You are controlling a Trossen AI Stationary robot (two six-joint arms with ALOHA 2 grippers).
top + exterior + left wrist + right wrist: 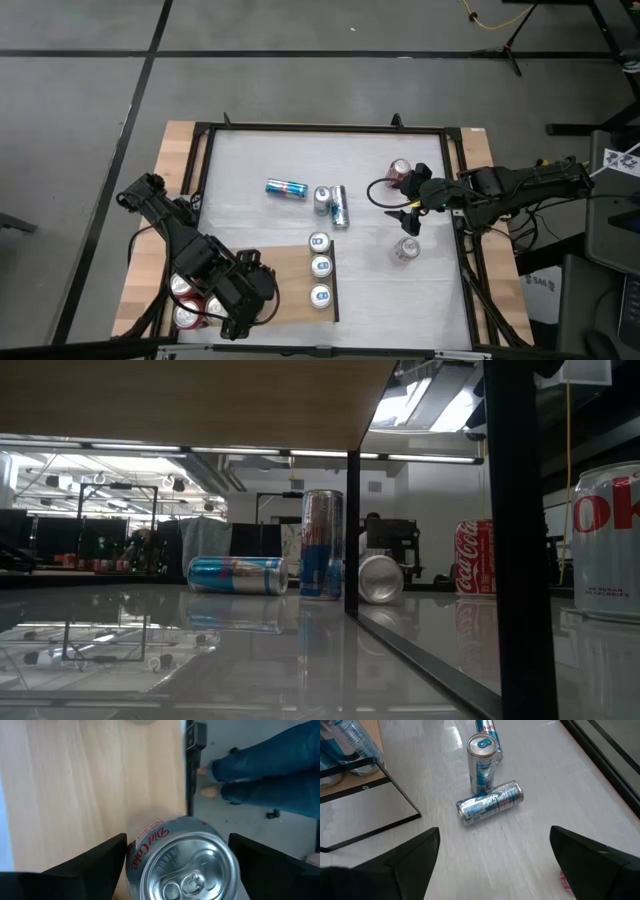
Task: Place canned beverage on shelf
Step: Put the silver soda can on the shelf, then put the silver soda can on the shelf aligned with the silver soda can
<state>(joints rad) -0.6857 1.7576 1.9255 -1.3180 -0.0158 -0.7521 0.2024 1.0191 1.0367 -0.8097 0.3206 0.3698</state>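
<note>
A silver Diet Coke can (pixel 180 865) stands upright on the light wood shelf (pixel 75 785), close to the shelf's edge by a black post (pixel 192 770). My left gripper (pixel 177 837) is open, one finger on each side of this can; in the high view the left gripper (pixel 250 300) hides it. Three slim blue-topped cans (pixel 320 266) stand in a row along the shelf's (pixel 290 285) right side. My right gripper (pixel 407 213) hangs open over the table's right part, nothing between its fingers (pixel 410 860). My left gripper has one finger (pixel 100 862) on each side of the Diet Coke can's upper wall (pixel 142 845), slanting down from above. Whether the fingers touch the wall I cannot tell. The can stands upright with its base on the shelf.
On the white table lie a blue can (pixel 286 188) and a silver can (pixel 490 802), with an upright slim can (pixel 482 762) between them. A red Coke can (pixel 400 172) and a silver can (pixel 406 248) stand by my right gripper. Two red-and-silver cans (pixel 186 300) sit under my left arm. A person's legs (pixel 270 775) show beyond the shelf.
</note>
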